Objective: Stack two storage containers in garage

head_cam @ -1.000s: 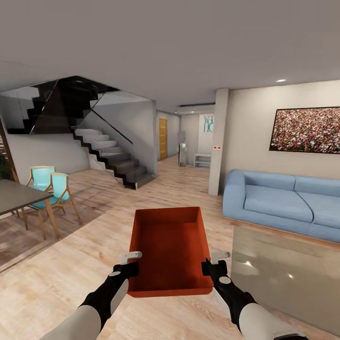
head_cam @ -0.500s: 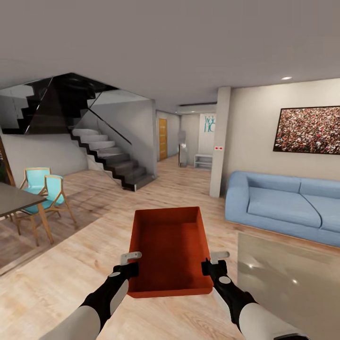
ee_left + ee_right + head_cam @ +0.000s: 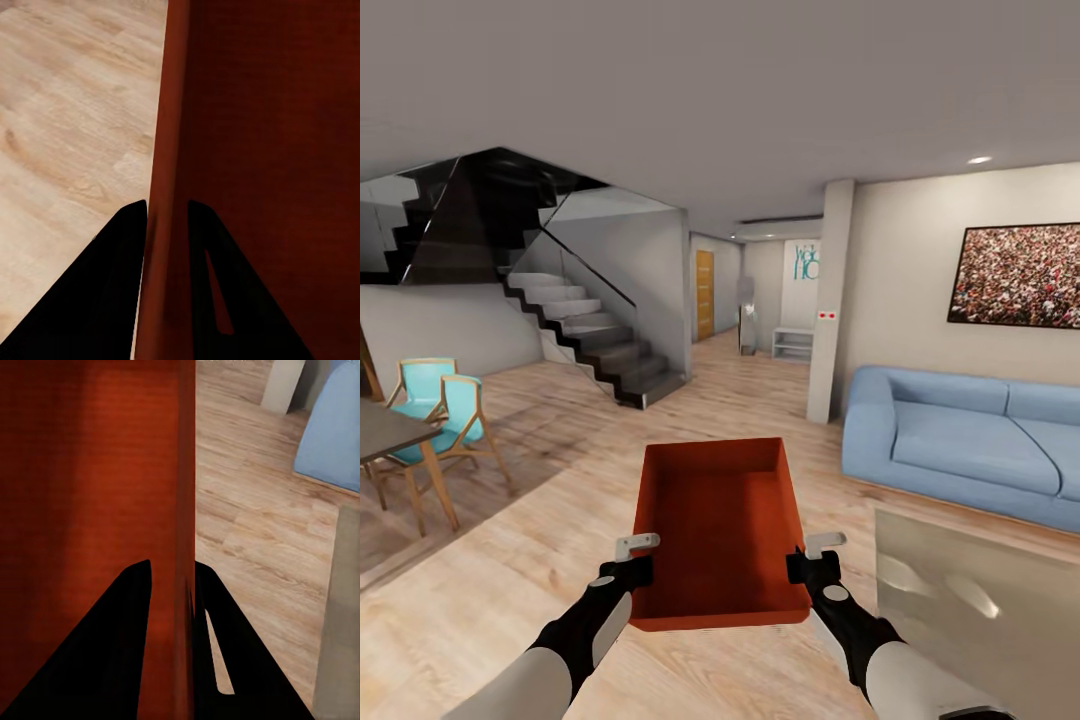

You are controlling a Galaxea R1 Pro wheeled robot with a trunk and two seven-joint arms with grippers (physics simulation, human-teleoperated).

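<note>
Clamping each long wall of the plain orange-red rectangular bin (image 3: pixel 720 530), the left gripper (image 3: pixel 630 560) and right gripper (image 3: pixel 810 558) are holding it level at twelve o'clock above the light wood-plank floor (image 3: pixel 560 560). A smooth blue sofa (image 3: pixel 970 450) is running off frame at two o'clock.

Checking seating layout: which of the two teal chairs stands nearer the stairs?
The teal chair on the right; the other sits farther left, behind it.
</note>
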